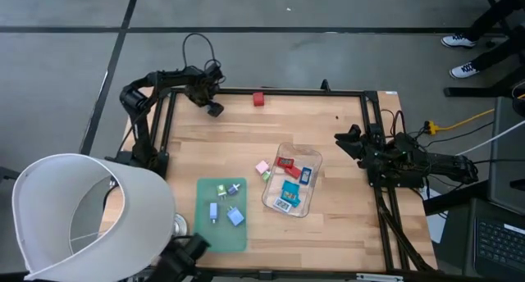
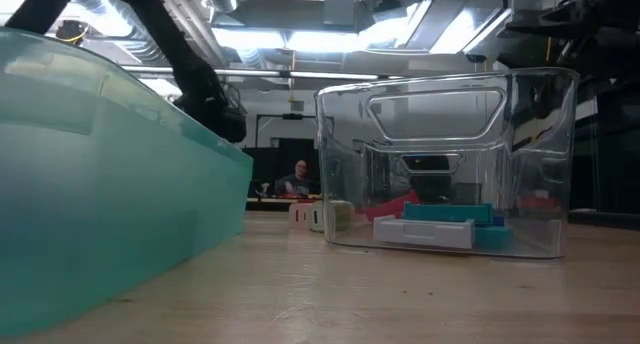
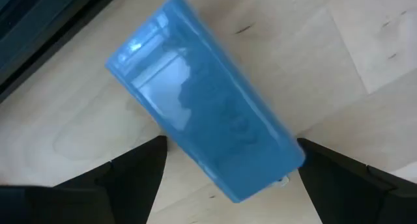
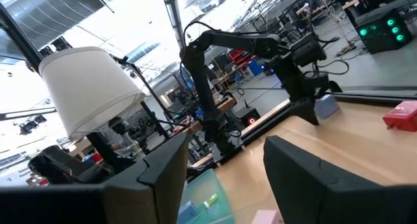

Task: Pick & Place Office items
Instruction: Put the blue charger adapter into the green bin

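A light blue block (image 3: 202, 113), one of the office items, lies flat on the wooden table near its far left corner. My left gripper (image 3: 231, 142) (image 1: 215, 110) points down over it, open, one finger on each side of the block's near end. The right wrist view shows this gripper (image 4: 317, 97) low over the block (image 4: 327, 107). More small items lie in the clear tray (image 1: 283, 151) and on the green mat (image 1: 205, 233). A pink item (image 1: 262, 167) lies beside the tray and a red one (image 1: 258, 98) at the far edge. My right gripper (image 4: 225, 178) waits open at the table's right edge (image 1: 344, 138). My left gripper's fingers (image 3: 140, 175) stand close on either side of the blue block, across its width, coming from above. I cannot tell whether they touch its sides. The block lies flat on the table.
A white lampshade (image 1: 82, 216) covers the near left corner. The black frame rail (image 1: 312, 92) runs along the far edge, just behind the left gripper. Bare wood lies between the left gripper and the tray.
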Motion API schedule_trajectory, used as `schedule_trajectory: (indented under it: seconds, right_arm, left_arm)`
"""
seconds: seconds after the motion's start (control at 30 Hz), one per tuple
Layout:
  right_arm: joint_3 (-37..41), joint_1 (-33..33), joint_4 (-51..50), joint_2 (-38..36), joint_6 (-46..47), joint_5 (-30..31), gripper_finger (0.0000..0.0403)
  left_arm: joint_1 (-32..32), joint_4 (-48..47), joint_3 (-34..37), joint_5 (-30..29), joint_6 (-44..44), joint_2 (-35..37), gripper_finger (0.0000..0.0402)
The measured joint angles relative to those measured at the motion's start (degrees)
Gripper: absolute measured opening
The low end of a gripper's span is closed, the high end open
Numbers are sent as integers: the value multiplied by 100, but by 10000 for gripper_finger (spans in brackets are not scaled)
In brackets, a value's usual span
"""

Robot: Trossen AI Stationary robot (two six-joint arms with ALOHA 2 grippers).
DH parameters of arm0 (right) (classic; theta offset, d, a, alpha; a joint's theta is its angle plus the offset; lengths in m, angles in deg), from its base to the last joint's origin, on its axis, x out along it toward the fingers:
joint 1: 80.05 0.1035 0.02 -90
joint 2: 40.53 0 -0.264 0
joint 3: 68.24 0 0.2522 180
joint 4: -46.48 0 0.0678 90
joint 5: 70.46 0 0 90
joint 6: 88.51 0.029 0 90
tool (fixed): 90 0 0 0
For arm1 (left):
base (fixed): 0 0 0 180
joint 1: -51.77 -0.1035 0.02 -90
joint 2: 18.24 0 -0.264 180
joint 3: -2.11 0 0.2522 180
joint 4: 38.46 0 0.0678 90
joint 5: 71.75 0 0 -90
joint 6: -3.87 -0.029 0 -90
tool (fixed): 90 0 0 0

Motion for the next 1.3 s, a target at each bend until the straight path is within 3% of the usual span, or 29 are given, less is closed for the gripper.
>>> schedule_trajectory:
  seconds: [0.33, 0.5, 0.7, 1.1, 1.3]
  right_arm:
    - [2, -2, 2, 0, 27, 0, 200]
    - [2, -2, -58, 0, 12, -2, 200]
    - [2, -2, -96, 0, 11, 0, 200]
    - [2, -2, -127, 0, 9, -7, 200]
    - [2, -2, -211, 0, 9, -24, 200]
  left_arm:
    - [119, -127, -352, -51, 480, -90, 332]
    - [117, -124, -373, -444, 1036, -89, 332]
    - [115, 139, -377, -413, 1744, -82, 324]
    - [126, 462, -380, -413, 2370, -75, 257]
    - [131, 306, -380, -287, 2487, -69, 188]
